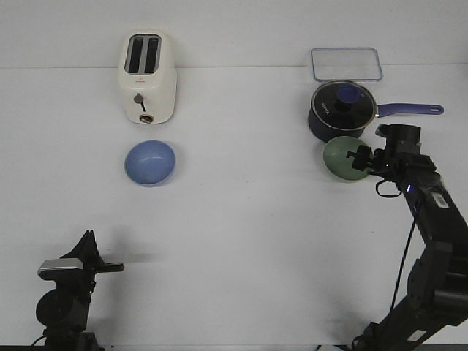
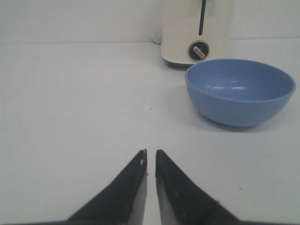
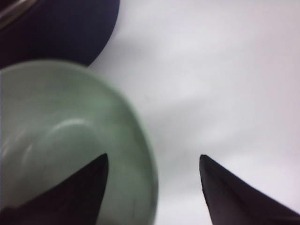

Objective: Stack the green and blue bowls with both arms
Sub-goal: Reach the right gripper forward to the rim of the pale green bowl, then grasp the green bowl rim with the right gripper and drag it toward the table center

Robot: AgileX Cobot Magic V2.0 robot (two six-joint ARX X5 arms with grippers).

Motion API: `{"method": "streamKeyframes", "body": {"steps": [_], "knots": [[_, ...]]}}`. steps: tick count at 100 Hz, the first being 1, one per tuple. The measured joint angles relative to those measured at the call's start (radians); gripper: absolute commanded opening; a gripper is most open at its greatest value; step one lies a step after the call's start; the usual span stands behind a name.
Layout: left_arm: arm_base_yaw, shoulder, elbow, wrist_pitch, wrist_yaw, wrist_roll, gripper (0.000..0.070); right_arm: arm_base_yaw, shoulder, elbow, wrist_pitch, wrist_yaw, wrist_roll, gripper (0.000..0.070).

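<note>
Jaws on my right arm [image 3: 153, 165] stand wide apart, straddling the rim of the pale sage green matte bowl [image 1: 345, 159], one finger inside, one outside, not yet closed. That bowl sits on the white desk [image 1: 248, 234] just in front of the dark navy lidded saucepan [image 1: 341, 110]. I judge it light, stiff and somewhat slick, so a rim pinch looks like the right hold. My right arm reaches forward and left with its wrist low over it. Well apart sits the periwinkle blue matte bowl [image 2: 240, 91], in front of the cream toaster [image 1: 147, 76]. My left arm's jaws [image 2: 151, 155] are nearly closed on nothing, parked low at the near edge, pointing past the left side of that bowl.
</note>
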Motion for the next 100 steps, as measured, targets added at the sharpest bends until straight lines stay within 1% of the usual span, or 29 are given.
{"method": "streamKeyframes", "body": {"steps": [3, 12, 21, 24, 28, 29, 44, 59, 74, 82, 90, 100], "knots": [[0.0, 0.0, 0.0, 0.0, 0.0, 0.0, 0.0015, -0.001, 0.013, 0.003, 0.015, -0.013, 0.0, 0.0369], [0.0, 0.0, 0.0, 0.0, 0.0, 0.0, 0.0015, -0.002, 0.04, 0.003, 0.037, -0.033, 0.001, 0.0258], [0.0, 0.0, 0.0, 0.0, 0.0, 0.0, 0.0015, -0.002, 0.058, 0.003, 0.044, -0.051, 0.011, 0.0215], [0.0, 0.0, 0.0, 0.0, 0.0, 0.0, 0.0015, -0.002, 0.063, 0.003, 0.044, -0.055, 0.016, 0.0148], [0.0, 0.0, 0.0, 0.0, 0.0, 0.0, 0.0015, -0.002, 0.068, 0.003, 0.044, -0.057, 0.021, 0.0019], [0.0, 0.0, 0.0, 0.0, 0.0, 0.0, 0.0015, -0.002, 0.069, 0.003, 0.043, -0.057, 0.024, 0.0], [0.0, 0.0, 0.0, 0.0, 0.0, 0.0, 0.0015, -0.003, 0.058, 0.003, 0.042, -0.08, 0.033, 0.0], [0.0, 0.0, 0.0, 0.0, 0.0, 0.0, 0.0015, -0.004, 0.015, 0.003, 0.014, -0.08, 0.035, 0.0], [0.0, 0.0, 0.0, 0.0, 0.0, 0.0, 0.0015, -0.007, -0.114, 0.002, -0.084, -0.165, 0.035, 0.0], [0.0, 0.0, 0.0, 0.0, 0.0, 0.0, 0.0015, 0.005, -0.223, -0.021, -0.1, -0.207, 0.035, 0.0], [0.0, 0.0, 0.0, 0.0, 0.0, 0.0, 0.0015, 0.047, -0.347, -0.095, -0.099, -0.225, 0.035, 0.0], [0.0, 0.0, 0.0, 0.0, 0.0, 0.0, 0.0015, 0.162, -0.484, -0.23, -0.093, -0.231, 0.047, 0.0]]}}
